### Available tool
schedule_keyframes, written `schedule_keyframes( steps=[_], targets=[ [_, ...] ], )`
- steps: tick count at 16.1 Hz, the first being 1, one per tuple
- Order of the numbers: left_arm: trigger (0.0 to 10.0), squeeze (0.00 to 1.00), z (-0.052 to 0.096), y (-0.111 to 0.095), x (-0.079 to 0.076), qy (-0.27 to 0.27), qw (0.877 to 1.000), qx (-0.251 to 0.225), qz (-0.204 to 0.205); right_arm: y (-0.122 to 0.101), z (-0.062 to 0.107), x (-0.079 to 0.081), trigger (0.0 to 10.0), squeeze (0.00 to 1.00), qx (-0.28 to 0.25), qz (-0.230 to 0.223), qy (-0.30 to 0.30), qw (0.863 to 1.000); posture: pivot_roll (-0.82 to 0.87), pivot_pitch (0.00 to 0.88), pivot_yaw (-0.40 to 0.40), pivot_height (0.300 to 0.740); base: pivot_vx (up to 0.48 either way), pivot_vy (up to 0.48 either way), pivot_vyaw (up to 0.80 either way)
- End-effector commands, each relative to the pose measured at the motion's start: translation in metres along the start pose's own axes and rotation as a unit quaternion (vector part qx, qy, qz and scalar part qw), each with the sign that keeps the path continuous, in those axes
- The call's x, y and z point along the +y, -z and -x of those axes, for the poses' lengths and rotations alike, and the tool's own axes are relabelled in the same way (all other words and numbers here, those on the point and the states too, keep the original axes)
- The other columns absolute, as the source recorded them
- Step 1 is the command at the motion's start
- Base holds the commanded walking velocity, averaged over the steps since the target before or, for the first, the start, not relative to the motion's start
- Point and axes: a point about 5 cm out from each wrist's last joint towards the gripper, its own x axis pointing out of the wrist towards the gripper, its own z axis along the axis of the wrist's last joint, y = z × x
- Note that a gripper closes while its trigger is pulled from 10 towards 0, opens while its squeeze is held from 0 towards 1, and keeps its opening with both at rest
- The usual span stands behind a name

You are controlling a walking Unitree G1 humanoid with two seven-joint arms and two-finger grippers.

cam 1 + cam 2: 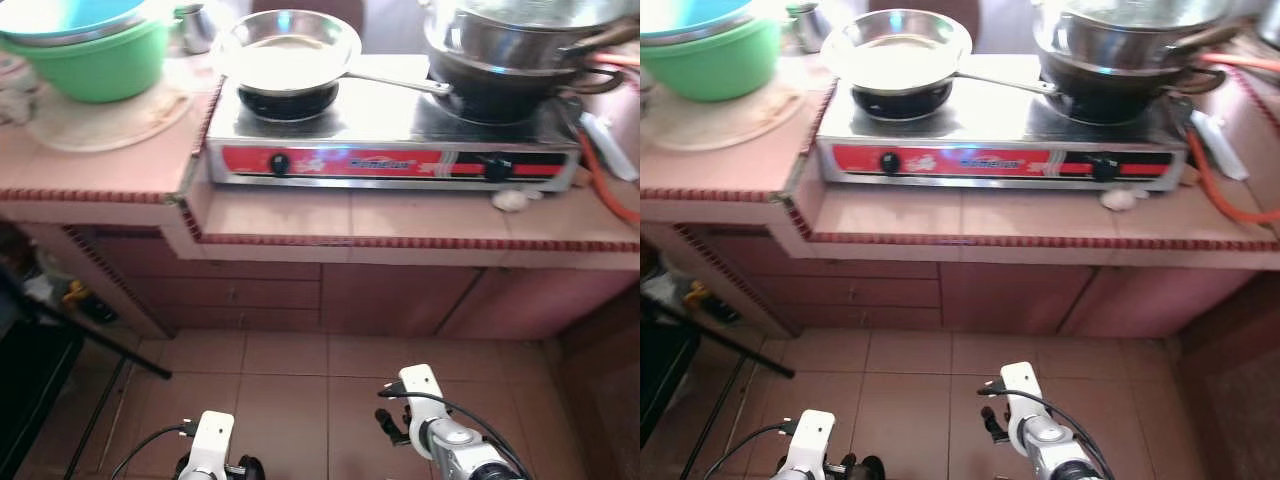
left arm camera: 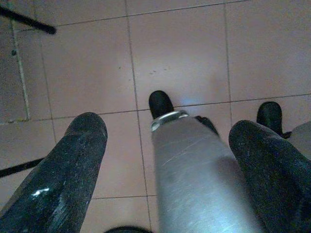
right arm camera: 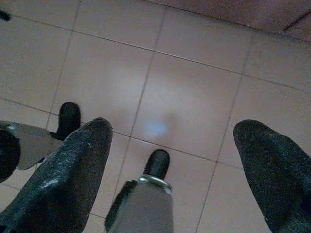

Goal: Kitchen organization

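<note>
A two-burner steel stove [image 1: 390,150] with a red front panel sits on the pink tiled counter [image 1: 400,225]. A steel frying pan [image 1: 288,50] rests on its left burner, and stacked steel pots [image 1: 520,45] on its right burner. At the counter's left, a green basin [image 1: 95,60] holding a blue one stands on a round mat. Both arms hang low over the floor, the left arm [image 1: 210,440] and the right arm [image 1: 432,405]. My left gripper [image 2: 167,126] is open above the tiles. My right gripper [image 3: 175,127] is open too, holding nothing.
A small white lump [image 1: 510,200] lies on the counter by the stove's right end. An orange hose [image 1: 610,190] and a white object [image 1: 610,145] lie further right. Black stand legs [image 1: 95,335] slant across the floor at the left. Pink floor tiles [image 1: 290,380] lie before the counter.
</note>
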Motion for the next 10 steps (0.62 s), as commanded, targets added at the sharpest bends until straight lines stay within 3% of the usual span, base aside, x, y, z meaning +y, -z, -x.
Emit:
schedule_keyframes(
  steps=[1,10],
  targets=[
    [10.0,0.00,0.0025,0.0137,0.0015,0.001,1.000,0.023,-0.001,0.0118,0.0011,0.0023,10.0,0.00,0.017,-0.003,-0.002,1.000,-0.08,0.139,-0.007,0.740,0.000,0.000,0.00],
    [10.0,0.00,0.0020,0.0111,0.0039,0.011,0.999,0.023,-0.022,0.0143,0.0013,0.0015,10.0,0.00,0.019,-0.020,0.015,1.000,-0.08,0.119,0.031,0.740,0.000,0.000,0.00]
  ],
)
